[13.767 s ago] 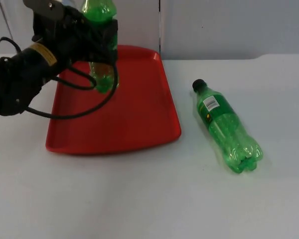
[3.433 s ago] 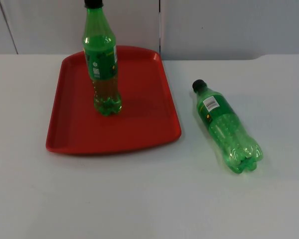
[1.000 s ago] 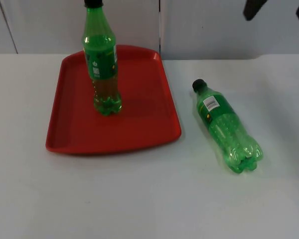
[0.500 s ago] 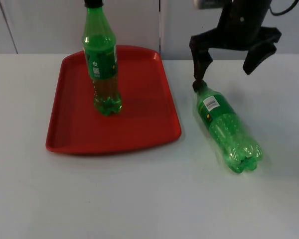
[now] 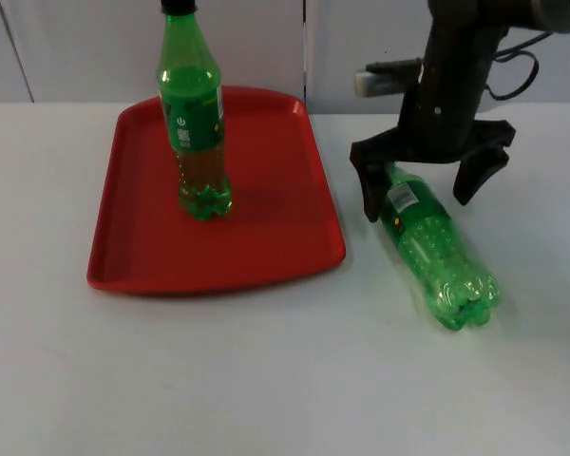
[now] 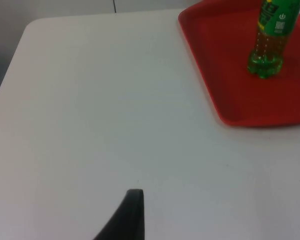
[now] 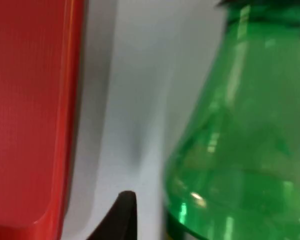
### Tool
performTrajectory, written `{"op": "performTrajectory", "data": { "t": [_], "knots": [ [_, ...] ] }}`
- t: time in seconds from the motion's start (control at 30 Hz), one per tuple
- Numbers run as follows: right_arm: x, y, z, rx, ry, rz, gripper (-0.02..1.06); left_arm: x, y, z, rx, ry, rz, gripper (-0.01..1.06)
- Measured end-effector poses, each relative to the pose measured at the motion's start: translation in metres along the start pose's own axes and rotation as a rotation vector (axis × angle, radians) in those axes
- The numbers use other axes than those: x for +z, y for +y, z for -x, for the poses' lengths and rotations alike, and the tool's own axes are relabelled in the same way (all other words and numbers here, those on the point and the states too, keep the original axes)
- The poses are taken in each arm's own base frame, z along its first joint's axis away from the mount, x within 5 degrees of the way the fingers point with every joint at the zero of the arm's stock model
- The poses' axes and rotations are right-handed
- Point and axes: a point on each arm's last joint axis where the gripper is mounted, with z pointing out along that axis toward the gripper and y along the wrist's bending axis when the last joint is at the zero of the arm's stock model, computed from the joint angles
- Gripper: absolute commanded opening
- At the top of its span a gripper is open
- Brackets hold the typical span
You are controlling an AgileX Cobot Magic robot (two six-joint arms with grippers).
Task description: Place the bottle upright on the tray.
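Right claw [image 5: 425, 177] spread wide, fingers straddling neck end of lying green bottle [image 5: 437, 249] on white bench [image 5: 266, 370], just beside red tray [image 5: 266, 237]. Grip should likely close squarely below cap, then lift and swing base down before crossing tray rim. Second green bottle [image 5: 194, 114] already upright on tray's far side; set-down spot should stay apart from it. Left claw [image 6: 125, 220] waits over bare bench; cannot tell whether apart or together.

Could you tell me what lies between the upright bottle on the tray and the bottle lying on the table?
In the top view, between the upright bottle and the lying bottle are red tray floor and rim, bare table, and one finger of the open right gripper.
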Motion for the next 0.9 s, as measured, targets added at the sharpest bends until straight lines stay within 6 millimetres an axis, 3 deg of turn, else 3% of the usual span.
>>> {"op": "performTrajectory", "data": {
  "t": [0.07,0.33,0.4,0.43,0.53,0.57,0.6,0.67,0.9],
  "knots": [
    [0.007,0.001,-0.001,0.0,0.014,-0.001,1.03,0.0,0.0,0.0,0.0,0.0,0.0,1.05],
    [0.011,0.001,-0.001,0.027,0.015,-0.002,0.76,0.0,0.0,0.0,0.0,0.0,0.0,1.05],
    [0.011,0.001,-0.001,0.029,0.015,-0.002,0.63,0.0,0.0,0.0,0.0,0.0,0.0,1.05],
    [0.011,0.001,-0.001,0.029,0.015,-0.002,0.63,0.0,0.0,0.0,0.0,0.0,0.0,1.05],
    [0.011,0.001,-0.001,0.035,0.015,-0.002,0.31,0.0,0.0,0.0,0.0,0.0,0.0,1.05],
    [0.011,0.001,-0.001,0.036,0.015,-0.002,0.31,0.0,0.0,0.0,0.0,0.0,0.0,1.05],
    [0.011,0.001,-0.001,0.037,0.015,-0.002,0.12,0.0,0.0,0.0,0.0,0.0,0.0,1.05],
    [0.011,0.0,-0.001,0.033,0.014,-0.012,0.0,0.0,0.0,0.0,0.0,0.0,0.0,1.05],
    [-0.004,0.0,0.002,0.0,-0.019,-0.014,0.0,0.0,0.0,0.0,0.0,0.0,0.0,1.05]
  ]
}}
